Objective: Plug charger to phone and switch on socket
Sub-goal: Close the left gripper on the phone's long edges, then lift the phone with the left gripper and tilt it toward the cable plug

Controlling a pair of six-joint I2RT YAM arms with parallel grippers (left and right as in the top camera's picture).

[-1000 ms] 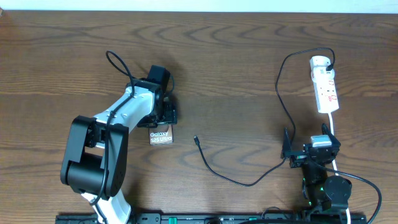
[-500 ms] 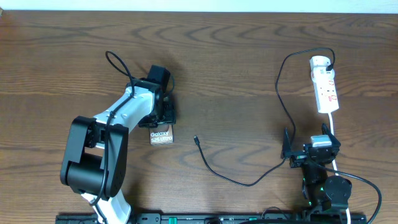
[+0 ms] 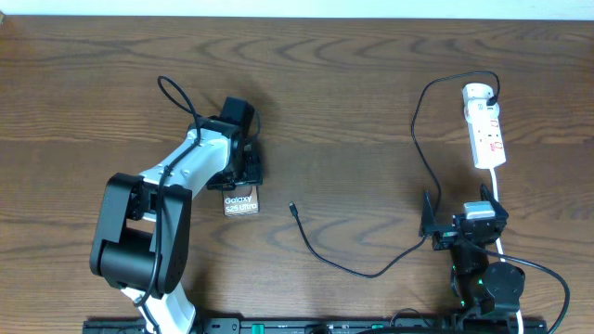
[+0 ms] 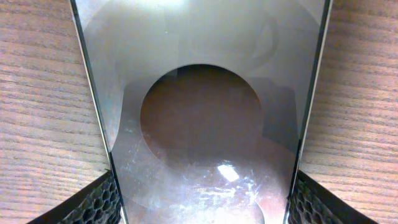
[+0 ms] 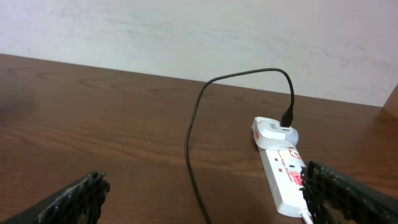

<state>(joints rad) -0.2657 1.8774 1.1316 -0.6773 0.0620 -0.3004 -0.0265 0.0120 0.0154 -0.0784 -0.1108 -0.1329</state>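
Observation:
The phone (image 3: 239, 203), a dark slab with white "Galaxy S25 Ultra" lettering, lies on the table left of centre. In the left wrist view its glossy screen (image 4: 202, 118) fills the frame. My left gripper (image 3: 243, 173) sits over its far part, with a finger against each long edge (image 4: 202, 202). The charger cable's connector tip (image 3: 292, 209) lies free on the wood to the right of the phone. The cable (image 3: 371, 274) loops up to a plug in the white socket strip (image 3: 485, 125). My right gripper (image 3: 461, 227) is open and empty, near the strip (image 5: 283, 177) and the cable (image 5: 193, 143).
The socket's white cord (image 3: 498, 190) runs down past my right arm's base (image 3: 483, 278). The left arm (image 3: 148, 232) lies across the table's front left. A pale wall (image 5: 199, 31) stands beyond the table's far edge.

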